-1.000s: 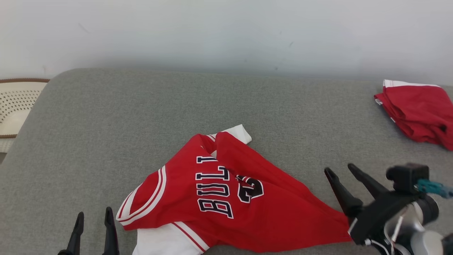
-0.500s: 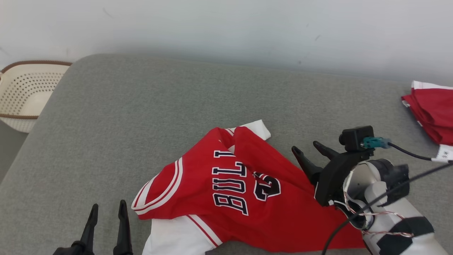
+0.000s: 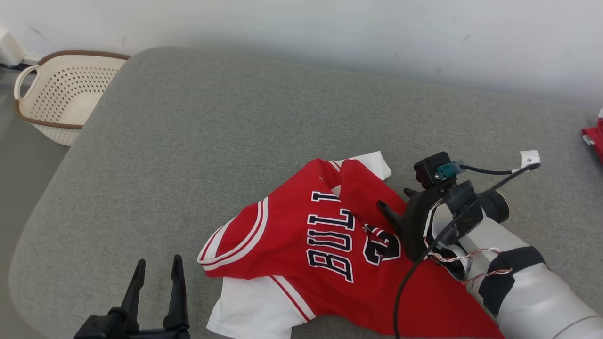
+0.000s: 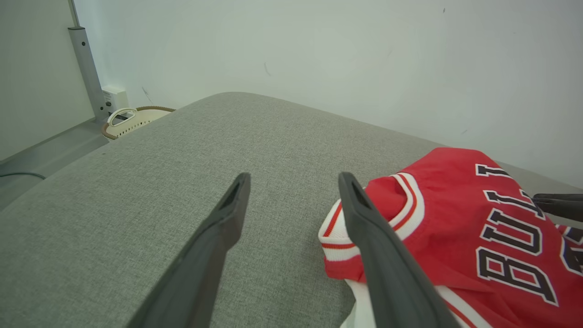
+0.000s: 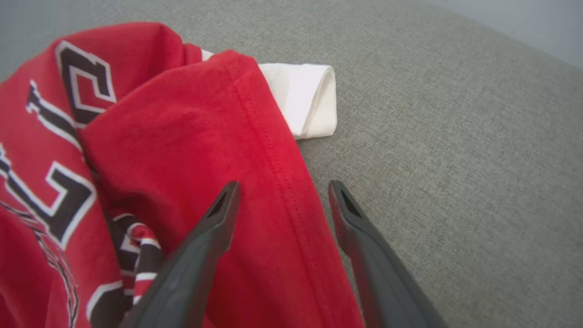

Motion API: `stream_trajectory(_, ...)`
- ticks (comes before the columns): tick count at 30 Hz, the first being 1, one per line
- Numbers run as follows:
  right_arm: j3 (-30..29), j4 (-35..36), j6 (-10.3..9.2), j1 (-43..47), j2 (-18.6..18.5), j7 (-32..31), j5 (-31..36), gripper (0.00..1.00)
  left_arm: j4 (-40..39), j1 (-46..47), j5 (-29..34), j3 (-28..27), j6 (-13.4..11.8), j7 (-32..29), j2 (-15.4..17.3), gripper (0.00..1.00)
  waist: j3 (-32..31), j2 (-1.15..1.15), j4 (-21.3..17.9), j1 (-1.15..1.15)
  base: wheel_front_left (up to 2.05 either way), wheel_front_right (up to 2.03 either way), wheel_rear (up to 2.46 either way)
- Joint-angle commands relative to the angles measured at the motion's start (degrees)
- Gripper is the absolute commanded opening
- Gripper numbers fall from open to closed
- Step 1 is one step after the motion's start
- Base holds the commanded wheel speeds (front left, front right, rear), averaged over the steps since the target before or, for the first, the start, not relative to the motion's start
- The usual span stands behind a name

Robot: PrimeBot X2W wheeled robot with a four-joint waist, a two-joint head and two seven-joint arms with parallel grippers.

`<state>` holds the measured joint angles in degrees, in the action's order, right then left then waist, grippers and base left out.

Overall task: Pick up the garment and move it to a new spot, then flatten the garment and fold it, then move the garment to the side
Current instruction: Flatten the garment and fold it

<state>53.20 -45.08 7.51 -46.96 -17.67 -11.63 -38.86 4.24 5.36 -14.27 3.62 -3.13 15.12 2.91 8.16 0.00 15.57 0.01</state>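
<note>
hem of the jersey (image 3: 292, 235) is seen between the spread fingers of the right gripper (image 5: 282, 187), nothing gripped; left gripper (image 3: 158, 260), equally spread and empty, is set apart at the other end.

Red jersey (image 3: 282, 233) with white trim and black lettering, rumpled, folded over itself, on the grey cushion (image 3: 188, 141) before me
</note>
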Motion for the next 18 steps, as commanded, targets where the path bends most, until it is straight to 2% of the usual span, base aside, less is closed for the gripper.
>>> stream_trajectory(1,1.80,-1.73,-0.05,-1.57,0.25,0.00,-0.45,1.00,0.26,0.69,-0.25,0.01,-0.15,0.06,0.01,1.00,0.48,0.00,0.62,-0.01,0.00,0.00,0.00)
stream_trajectory(9,8.58,-7.94,-0.05,-4.24,1.36,-3.16,-3.76,1.00,0.49,0.77,-0.84,0.45,-0.36,0.06,0.00,1.00,0.99,0.00,1.62,-0.01,0.00,0.00,0.00)
stream_trajectory(10,9.20,-8.51,-0.05,-3.97,1.53,-3.92,-4.80,0.94,0.50,0.75,-0.88,0.43,-0.37,0.06,0.00,1.00,1.03,0.00,1.66,-0.01,0.00,0.00,0.00)
stream_trajectory(11,10.06,-8.98,-0.04,-3.97,1.61,-4.86,-5.66,0.45,0.49,0.70,-0.92,0.39,-0.40,0.06,0.00,1.00,1.07,0.00,1.67,-0.01,0.00,0.00,0.00)
stream_trajectory(12,10.99,-9.19,-0.04,-4.06,1.61,-5.69,-6.25,0.35,0.45,0.68,-0.94,0.35,-0.42,0.06,0.00,1.00,1.14,0.00,1.67,-0.01,0.00,0.00,0.00)
stream_trajectory(14,12.25,-9.13,-0.05,-4.58,1.45,-5.51,-7.50,0.00,0.39,0.70,-0.94,0.23,-0.48,0.06,0.00,1.00,1.28,0.00,1.57,-0.01,0.00,0.00,0.00)
stream_trajectory(18,13.45,-9.02,-0.06,-7.07,0.49,-3.27,-9.96,0.00,0.52,1.07,-0.95,0.05,-0.44,0.06,0.00,1.00,1.50,0.00,1.22,-0.01,0.00,0.00,0.00)
